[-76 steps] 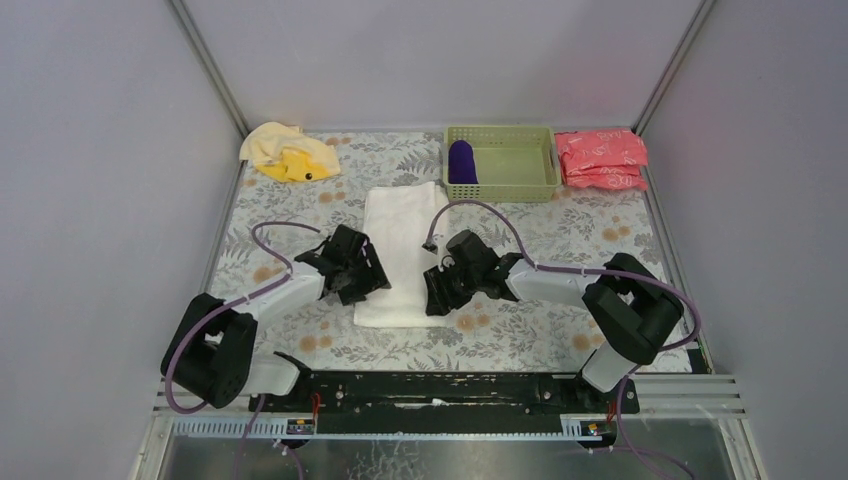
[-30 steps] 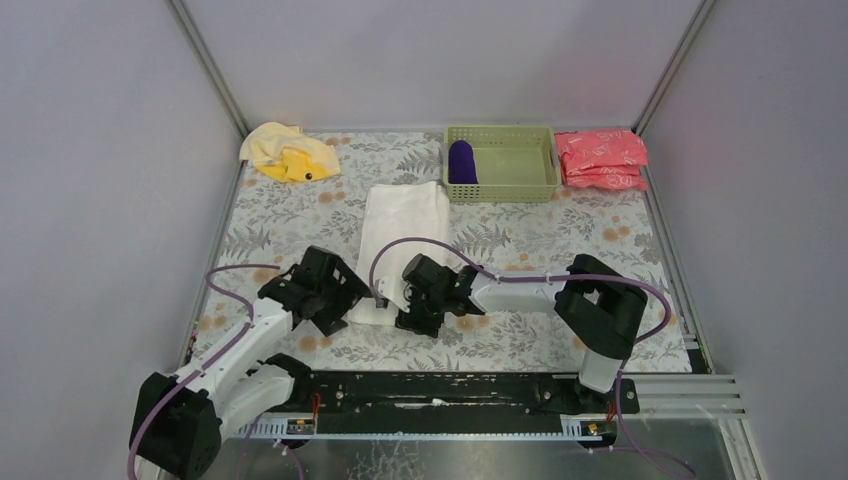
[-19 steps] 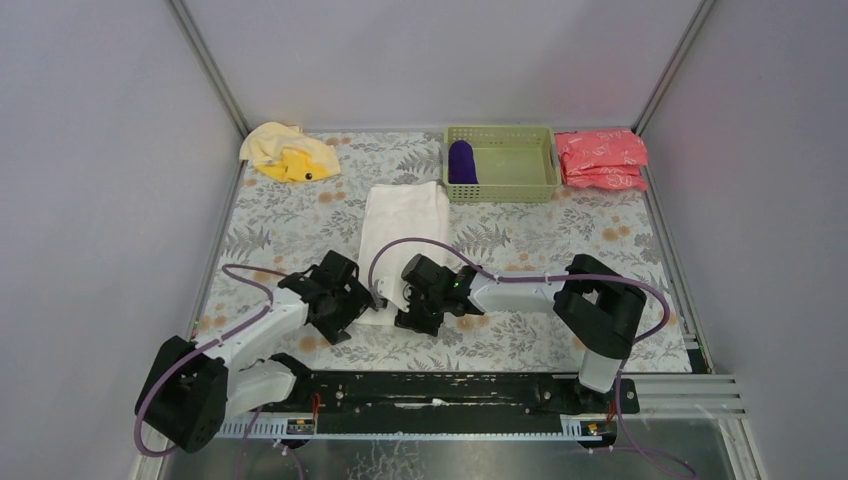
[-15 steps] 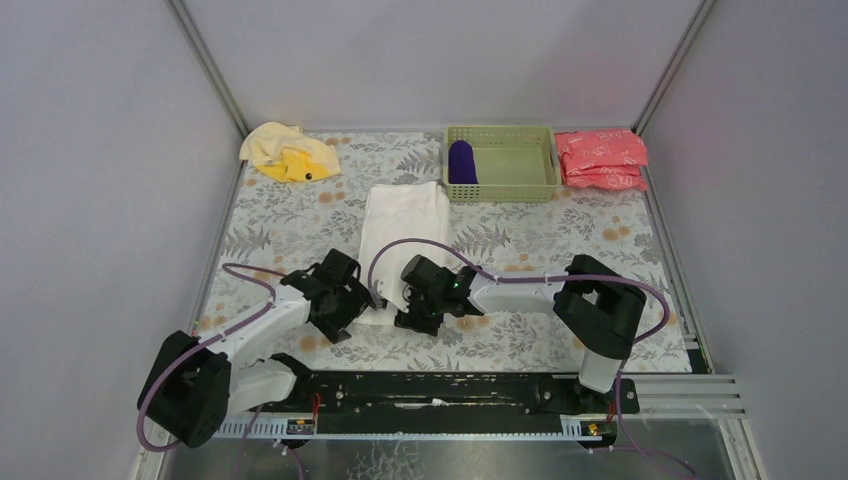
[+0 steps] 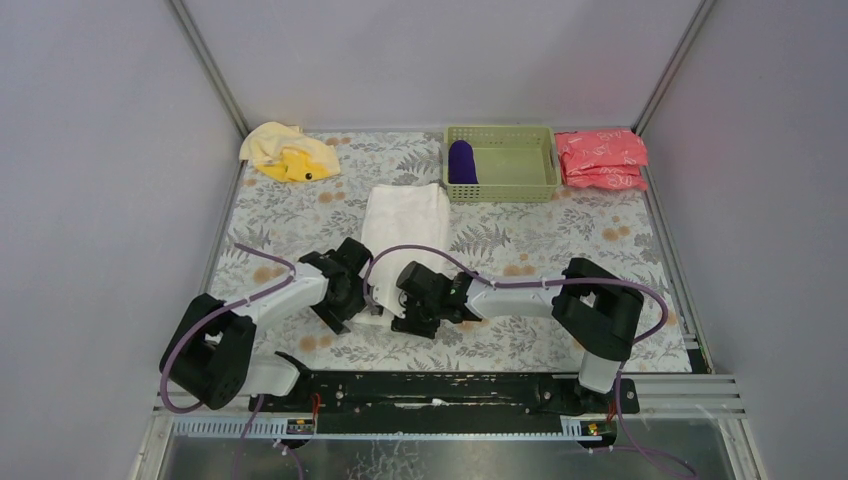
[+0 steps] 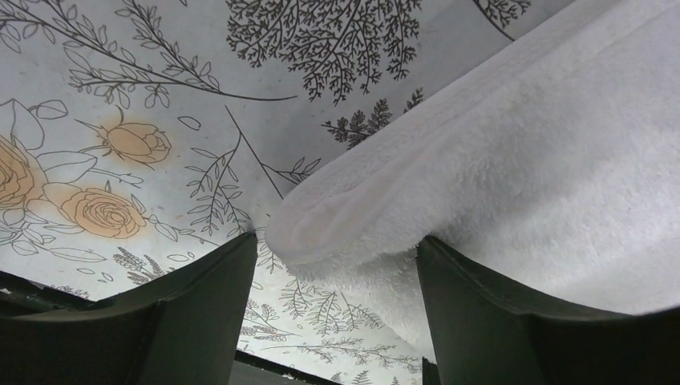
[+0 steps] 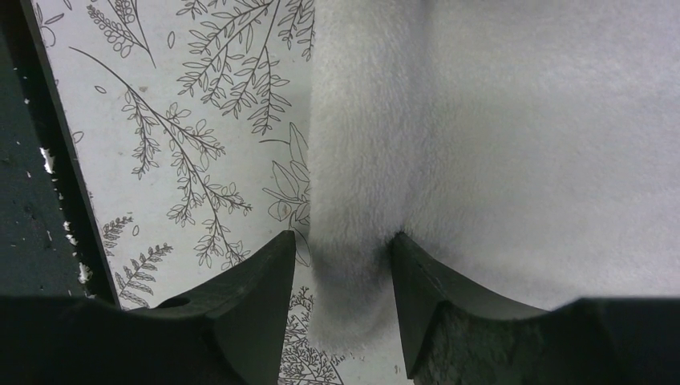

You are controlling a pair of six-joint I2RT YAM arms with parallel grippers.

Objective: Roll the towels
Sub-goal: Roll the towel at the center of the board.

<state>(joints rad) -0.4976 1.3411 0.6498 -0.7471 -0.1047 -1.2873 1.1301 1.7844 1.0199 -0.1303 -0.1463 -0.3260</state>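
White towel: flat mid-table, long way running front to back, both arms down at its near end
L gripper: jaws wide, either side of the near-left corner fold; edge curls up between them, no squeeze seen
R gripper: jaws narrower, astride the near edge; one finger touching the pile, can't tell if it's pinched
Purple towel: rolled, in left end of basket at the back
Yellow towel: crumpled, far-left corner
Packets: stacked just right of basket
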